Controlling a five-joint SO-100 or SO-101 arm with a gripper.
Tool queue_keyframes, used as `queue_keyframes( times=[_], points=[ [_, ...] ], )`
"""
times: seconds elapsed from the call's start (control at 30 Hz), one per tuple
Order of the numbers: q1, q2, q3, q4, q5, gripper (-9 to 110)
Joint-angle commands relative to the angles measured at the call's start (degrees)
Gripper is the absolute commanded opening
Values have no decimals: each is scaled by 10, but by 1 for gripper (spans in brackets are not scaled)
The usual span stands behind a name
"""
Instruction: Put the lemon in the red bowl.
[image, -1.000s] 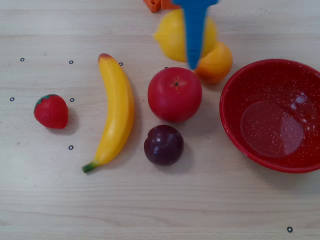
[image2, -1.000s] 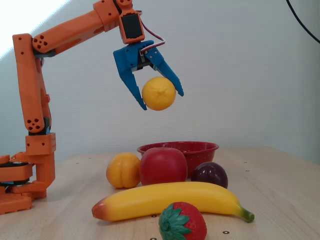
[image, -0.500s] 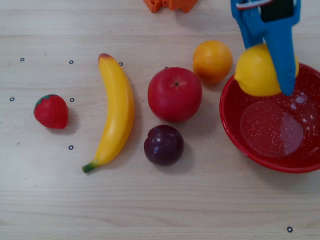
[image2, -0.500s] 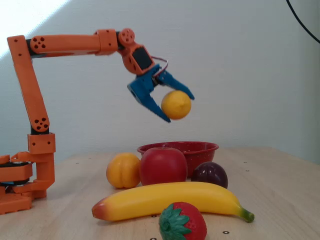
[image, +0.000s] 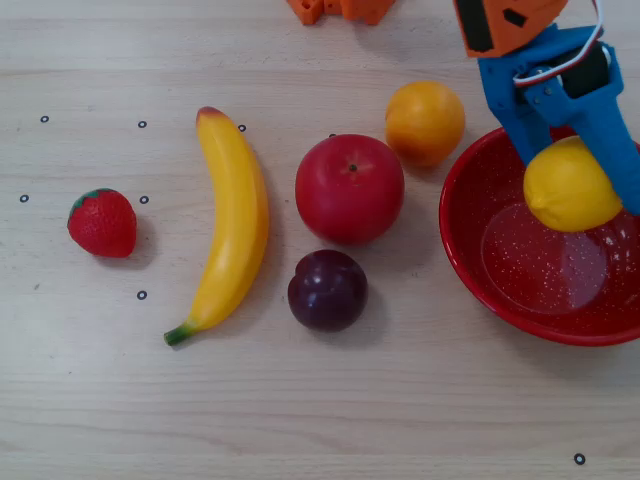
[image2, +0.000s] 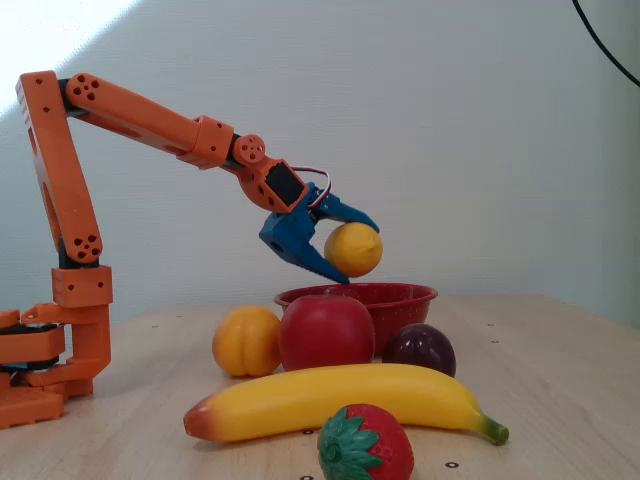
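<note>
Lemon (image: 570, 185) is held in the gripper (image: 585, 170), up in the air over the bowl (image: 470, 250). In overhead view it sits over the bowl's 12–1 o'clock part, above the inner wall, w/ the blue fingers (image: 610, 130) running down from 12 o'clock and closed on either side of it. In fixed view the lemon (image2: 353, 249) hangs clear above the bowl rim (image2: 410, 293), not touching it; gripper (image2: 350, 255) wraps it from the left, one blue finger (image2: 345, 211) arched over the top, the other below, tip pointing down near the rim.

Bowl inside is bare, glossy red w/ white specks. It lies at 3 o'clock of the overhead view, partly cut by the right edge.

Orange (image: 425, 122) sits just beside the bowl at its 10 o'clock. Apple (image: 349, 188) is at 9 o'clock of the bowl, close to the orange, small gap to the bowl. Plum (image: 327, 290) is at 6 o'clock of the apple, nearly touching it. Banana (image: 228, 232) lies lengthwise at 9 o'clock of the apple, stem end toward 6 o'clock. Strawberry (image: 102, 222) is well apart at 9 o'clock of the banana.

Orange arm (image2: 150, 120) reaches in from the left in fixed view, base (image2: 50, 350) on the table (image: 300, 420), a pale wood top.
</note>
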Motion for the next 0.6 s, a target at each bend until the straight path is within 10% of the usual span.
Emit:
queue_keyframes(
  times=[0.0, 0.3, 0.57],
  points=[
    [10, -5, -74, 26, 1, 4],
    [11, -83, -154, 145, -42, 42],
    [11, -102, -240, 199, -66, 50]
  ],
)
